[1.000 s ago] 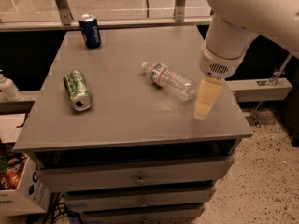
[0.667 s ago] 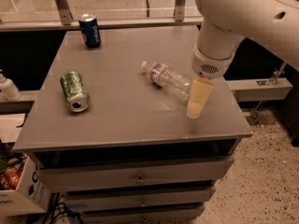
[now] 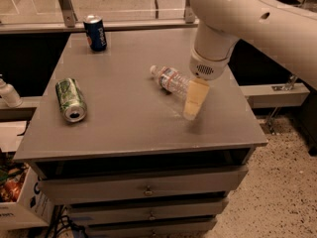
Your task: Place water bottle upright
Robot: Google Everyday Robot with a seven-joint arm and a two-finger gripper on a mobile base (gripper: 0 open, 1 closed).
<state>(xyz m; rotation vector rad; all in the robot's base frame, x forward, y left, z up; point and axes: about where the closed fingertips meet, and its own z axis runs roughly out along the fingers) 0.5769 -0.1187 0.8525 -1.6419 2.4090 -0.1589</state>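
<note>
White arm [image 3: 257, 19] bent down from upper right, hand [image 3: 191, 112] low — pointing downward

Water bottle [image 3: 171, 79] lying on side on table [image 3: 124, 128], right of centre, cap toward back-left. Gripper [image 3: 192, 110] at bottle's front-right end, low over tabletop (contact with bottle unclear). Upright can [image 3: 95, 32] at back-left corner. Tipped can [image 3: 71, 99] near left edge, well apart from water bottle. Drawers [image 3: 143, 190] under tabletop. Small bottle [image 3: 9, 93] off table, far left.
</note>
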